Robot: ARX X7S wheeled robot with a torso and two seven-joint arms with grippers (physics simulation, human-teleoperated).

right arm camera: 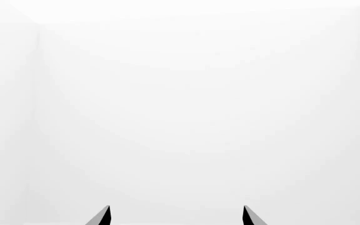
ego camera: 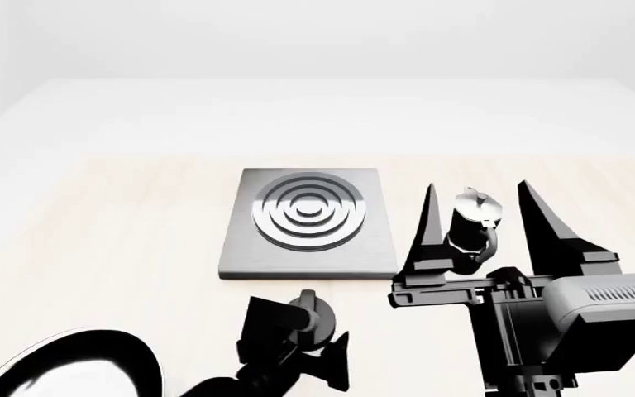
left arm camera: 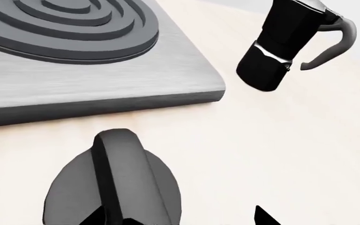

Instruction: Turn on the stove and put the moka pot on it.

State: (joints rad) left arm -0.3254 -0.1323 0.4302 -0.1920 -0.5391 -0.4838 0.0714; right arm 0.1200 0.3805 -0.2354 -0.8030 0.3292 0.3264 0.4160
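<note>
The stove [ego camera: 307,219] is a flat grey square hotplate with concentric rings, and it also shows in the left wrist view [left arm camera: 73,61]. Its round black knob [ego camera: 315,316] lies on the table just in front of it. My left gripper [ego camera: 301,343] is open just short of the knob [left arm camera: 114,183]; one fingertip [left arm camera: 95,218] overlaps it and the other [left arm camera: 264,218] is clear of it. The moka pot [ego camera: 472,222] stands upright to the right of the stove, seen also in the left wrist view [left arm camera: 286,42]. My right gripper [ego camera: 481,198] is open and empty, raised, fingers pointing away. Its wrist view [right arm camera: 176,214] shows only white wall.
A round black frying pan [ego camera: 69,368] sits at the near left corner. The pale wooden table [ego camera: 130,248] runs back to a white wall.
</note>
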